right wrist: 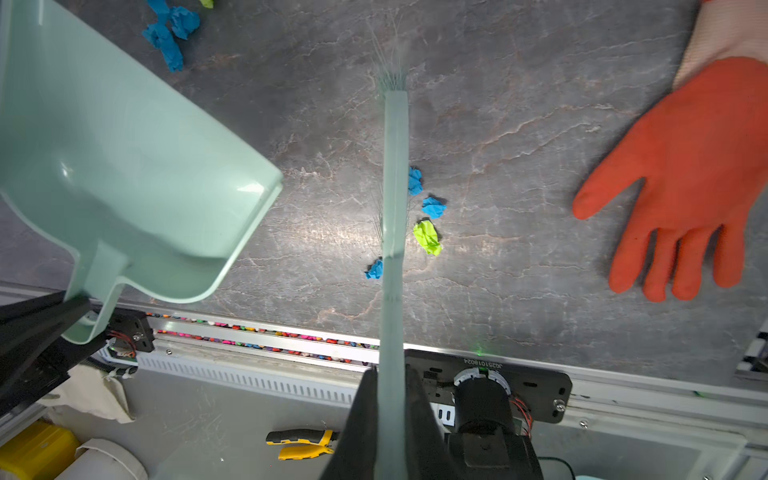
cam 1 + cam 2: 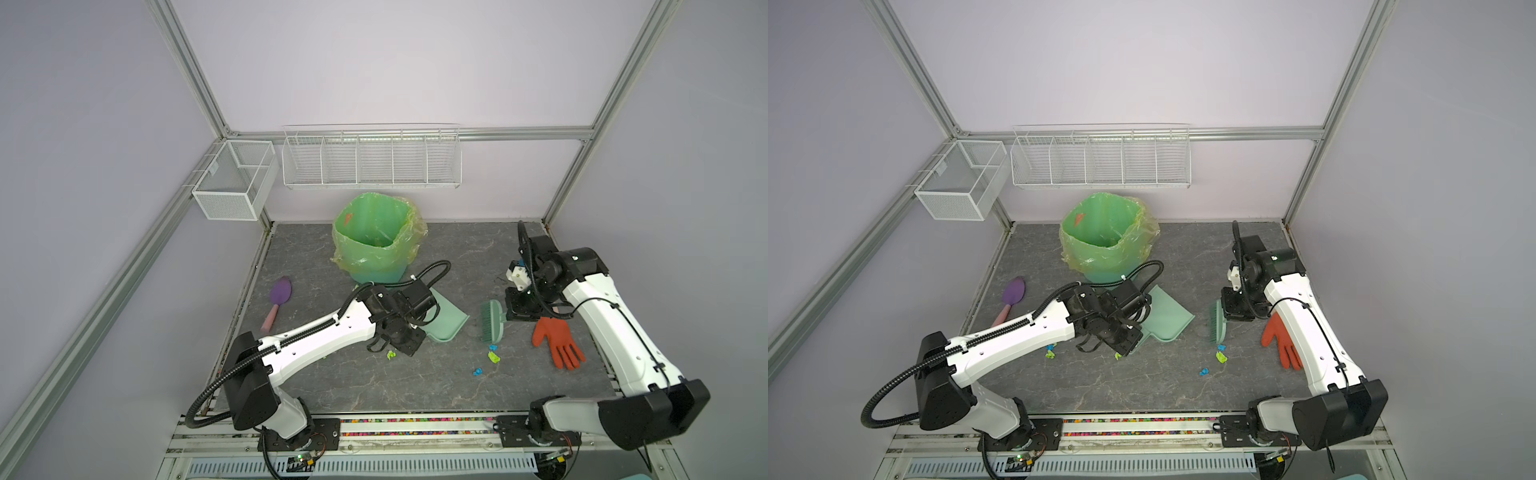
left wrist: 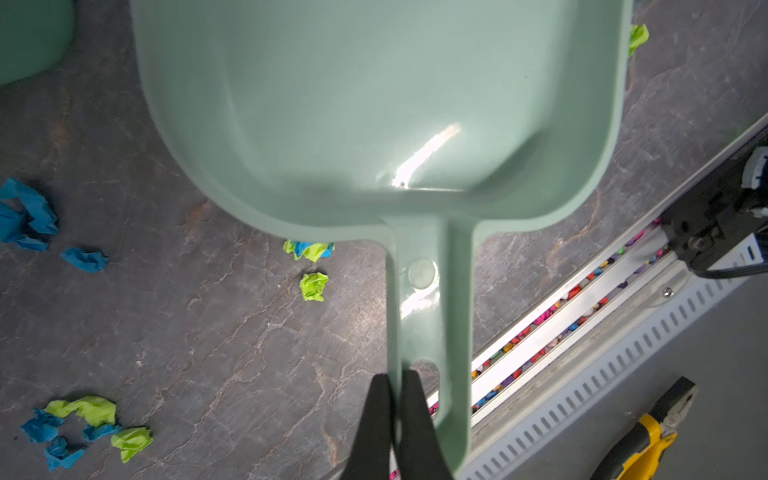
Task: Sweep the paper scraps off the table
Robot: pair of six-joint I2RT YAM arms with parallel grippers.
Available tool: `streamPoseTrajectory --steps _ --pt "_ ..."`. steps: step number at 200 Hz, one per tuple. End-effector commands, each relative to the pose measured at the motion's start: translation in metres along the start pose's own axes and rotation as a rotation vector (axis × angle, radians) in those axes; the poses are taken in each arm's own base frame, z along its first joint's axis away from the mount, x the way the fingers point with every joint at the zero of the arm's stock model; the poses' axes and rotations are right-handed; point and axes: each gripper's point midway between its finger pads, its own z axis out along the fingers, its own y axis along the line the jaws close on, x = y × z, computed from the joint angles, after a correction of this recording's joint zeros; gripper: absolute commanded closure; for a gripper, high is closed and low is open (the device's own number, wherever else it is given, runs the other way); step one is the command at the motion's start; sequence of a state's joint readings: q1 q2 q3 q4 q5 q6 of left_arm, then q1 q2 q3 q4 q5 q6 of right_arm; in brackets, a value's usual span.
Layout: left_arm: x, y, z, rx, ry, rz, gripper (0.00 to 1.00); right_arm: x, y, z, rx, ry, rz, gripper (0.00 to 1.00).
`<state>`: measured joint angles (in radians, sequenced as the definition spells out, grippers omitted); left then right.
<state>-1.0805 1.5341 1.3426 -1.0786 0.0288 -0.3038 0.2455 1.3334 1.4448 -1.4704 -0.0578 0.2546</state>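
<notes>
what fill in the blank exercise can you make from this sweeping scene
1. The left gripper is shut on the handle of the ____.
2. The right gripper is shut on the ____.
3. The orange thing lying flat is a ____.
4. The paper scraps lie on the ____.
Missing words: dustpan; brush; glove; table.

Table (image 2: pixel 415 386) overlooked steeply from the front in both top views; dustpan (image 3: pixel 374 104) framed close in both wrist views.
</notes>
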Motion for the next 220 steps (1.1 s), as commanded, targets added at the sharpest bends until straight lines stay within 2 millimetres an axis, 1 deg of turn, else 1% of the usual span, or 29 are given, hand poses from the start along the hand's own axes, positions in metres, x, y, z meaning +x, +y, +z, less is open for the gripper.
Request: streamPoseTrajectory --steps 1,20,51,85,100,112,122,143,165,179,210,220 --pt "0.005 -0.015 0.003 0.037 -0.005 -0.005 1.0 0.007 -0.021 -0.013 0.114 -0.017 0.02 0.93" --pt "0.016 -0.025 0.009 0.044 0.015 0.014 1.0 0.009 -0.031 -0.015 0.166 -0.011 0.028 0.93" --pt "0.035 -0.038 0.016 0.089 0.049 0.025 1.0 0.01 -0.033 -0.015 0.177 -0.01 0.033 0.93" --pt "0.055 -0.038 0.021 0.099 0.084 0.032 1.0 0.011 -0.045 -0.012 0.248 0.017 0.04 0.93" --pt "0.061 -0.039 0.023 0.104 0.098 0.038 1.0 0.012 -0.044 -0.011 0.244 0.026 0.039 0.93" --pt "0.062 -0.039 0.023 0.103 0.101 0.04 1.0 0.014 -0.036 -0.011 0.203 0.035 0.028 0.93" --pt "0.062 -0.039 0.022 0.103 0.099 0.045 1.0 0.017 -0.026 -0.011 0.147 0.043 0.011 0.93" --pt "0.058 -0.037 0.018 0.083 0.086 0.059 1.0 0.025 -0.007 -0.014 0.062 0.051 -0.03 0.93" --pt "0.05 -0.021 0.014 -0.008 0.082 0.057 1.0 0.035 0.011 -0.017 -0.013 0.063 -0.071 0.93" --pt "0.046 -0.015 0.014 -0.03 0.085 0.053 1.0 0.042 0.02 -0.018 -0.045 0.079 -0.096 0.93" --pt "0.037 -0.008 0.013 -0.031 0.078 0.034 1.0 0.063 0.038 -0.01 -0.098 0.14 -0.138 0.93" --pt "0.035 -0.005 0.012 -0.033 0.075 0.021 1.0 0.068 0.04 -0.007 -0.107 0.146 -0.144 0.93"
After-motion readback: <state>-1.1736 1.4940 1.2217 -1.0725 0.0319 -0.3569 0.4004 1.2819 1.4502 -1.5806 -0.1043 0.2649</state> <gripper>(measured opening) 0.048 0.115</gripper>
